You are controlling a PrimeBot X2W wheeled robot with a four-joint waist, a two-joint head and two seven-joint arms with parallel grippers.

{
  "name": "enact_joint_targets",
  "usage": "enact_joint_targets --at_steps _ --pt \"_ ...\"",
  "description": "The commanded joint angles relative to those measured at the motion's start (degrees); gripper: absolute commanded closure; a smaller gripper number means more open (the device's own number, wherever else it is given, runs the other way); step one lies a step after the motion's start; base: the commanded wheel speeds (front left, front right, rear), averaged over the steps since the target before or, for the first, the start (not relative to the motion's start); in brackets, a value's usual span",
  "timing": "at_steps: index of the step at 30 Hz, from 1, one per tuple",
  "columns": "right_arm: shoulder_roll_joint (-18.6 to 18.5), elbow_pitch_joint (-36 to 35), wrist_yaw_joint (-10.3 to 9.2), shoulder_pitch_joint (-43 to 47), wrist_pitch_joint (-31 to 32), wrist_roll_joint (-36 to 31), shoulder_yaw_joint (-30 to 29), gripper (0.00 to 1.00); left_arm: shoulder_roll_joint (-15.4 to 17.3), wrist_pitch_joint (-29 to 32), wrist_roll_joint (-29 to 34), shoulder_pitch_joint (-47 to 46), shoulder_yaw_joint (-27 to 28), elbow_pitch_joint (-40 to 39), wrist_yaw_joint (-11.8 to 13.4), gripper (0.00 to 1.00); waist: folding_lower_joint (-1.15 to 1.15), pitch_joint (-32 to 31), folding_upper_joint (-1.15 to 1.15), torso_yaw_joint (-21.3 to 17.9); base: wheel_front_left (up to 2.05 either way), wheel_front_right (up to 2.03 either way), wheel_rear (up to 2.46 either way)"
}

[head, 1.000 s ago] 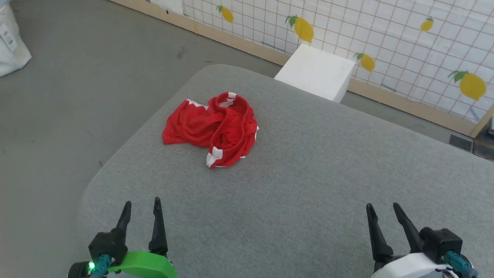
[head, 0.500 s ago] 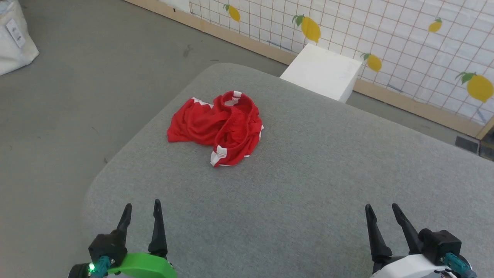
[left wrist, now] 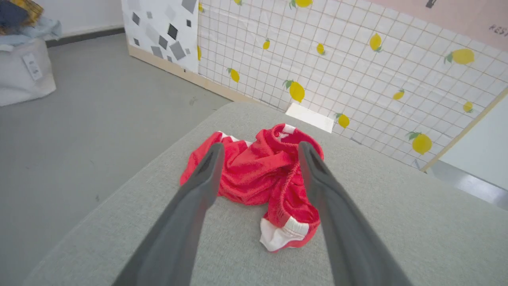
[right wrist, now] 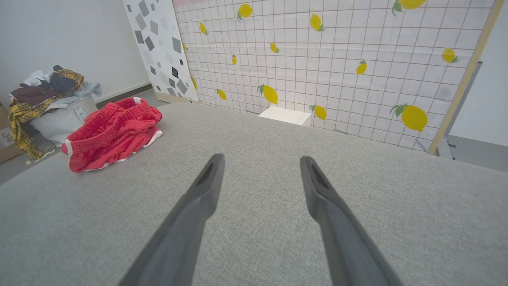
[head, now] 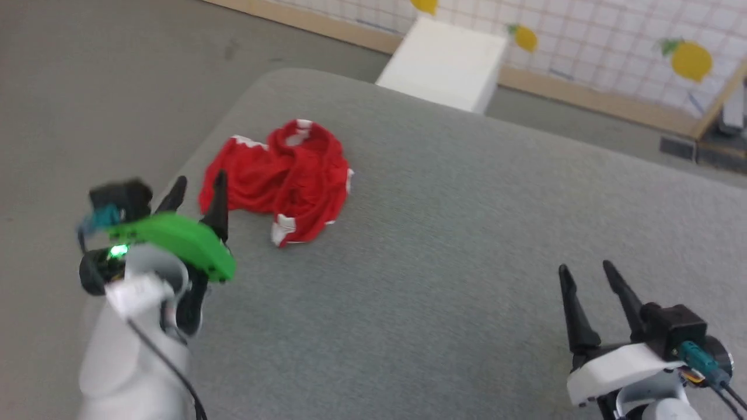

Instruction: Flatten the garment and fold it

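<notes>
One bright-red garment (head: 280, 181) lies crumpled, white trim showing.

1. The head view looks from above, forward and down onto the grey counter (head: 455, 245) from a middling distance. The garment (head: 280, 175) lies upper left of centre, the left jaws just beside it, the right jaws at lower right, well apart.
2. The left wrist view sits low and close, facing along its own spread jaws at the garment, which shows between them, with the lemon-print wall (left wrist: 357, 59) behind.
3. The right wrist view sits low over the counter, farther off. It faces the same wall, with the garment near its left edge.
4. All three share the garment, the counter, the wall and the white box (head: 443, 64) beyond the counter's far edge.
</notes>
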Motion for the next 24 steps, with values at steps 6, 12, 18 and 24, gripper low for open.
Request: enact_joint_targets --at_steps 6,12,18,24 --pt "0.0 -3.5 -0.08 -0.7 1.9 -1.7 -2.3 0.0 1.5 19.6 -5.6 -10.4 0.1 12.1 1.4 0.0 0.0 10.0 0.0 -10.2 0.0 0.0 0.0" --pt "0.0 -4.6 -0.08 -0.8 2.0 -1.3 -3.1 0.0 1.6 26.1 -5.4 -11.4 -0.1 18.1 6.1 0.0 0.0 11.6 0.0 -12.2 0.0 0.0 0.0" --pt "0.0 -4.2 -0.08 -1.2 1.6 -0.4 -2.7 0.0 1.0 25.3 -5.2 -10.8 -0.8 20.1 6.7 1.0 0.0 11.6 0.0 -11.6 0.0 0.0 0.0" --pt "0.0 -2.7 -0.08 -1.7 0.8 0.6 -1.4 0.0 2.1 18.9 -5.3 -13.7 -0.6 17.1 3.8 1.0 0.0 9.4 0.0 -11.0 0.0 0.0 0.0"
